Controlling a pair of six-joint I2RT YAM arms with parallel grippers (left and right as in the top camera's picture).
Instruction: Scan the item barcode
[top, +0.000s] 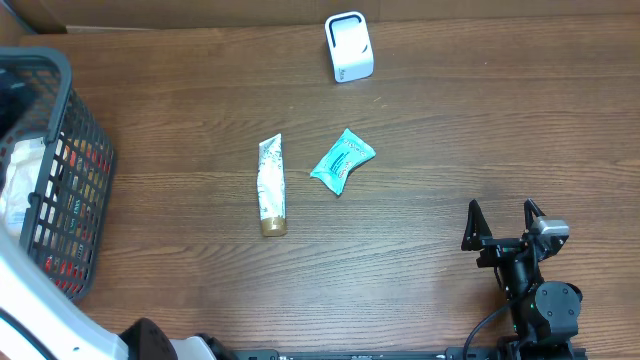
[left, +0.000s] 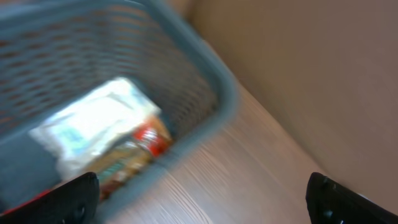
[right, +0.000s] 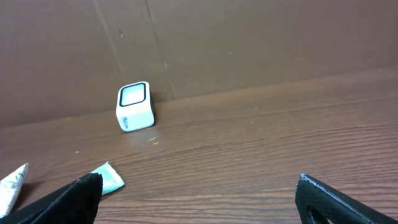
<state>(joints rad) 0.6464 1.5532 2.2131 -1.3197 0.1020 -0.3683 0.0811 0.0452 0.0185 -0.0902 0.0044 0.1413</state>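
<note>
Item 1: brown wood-grain table (top: 450, 130).

Item 2: small white scanner box (top: 349, 47) with a dark-rimmed window, upright at the far edge, right of centre.

Item 3: white tube (top: 271, 186), green-patterned, with a gold cap at its near end. It lies flat at the table's centre.

Item 4: teal sachet (top: 342, 161), crinkled, lying just right of the white tube and apart from it.

Item 5: dark grey plastic mesh basket (top: 80, 160) at the far left. In the blurred left wrist view it holds a white pack (left: 93, 127) and a red and gold pack (left: 146, 143).

Item 6: left gripper (left: 202, 199), fingers spread wide, empty, above the mesh basket's rim.

Item 7: right gripper (top: 503, 222), fingers spread wide, empty, at the near right, well apart from both items.
</note>
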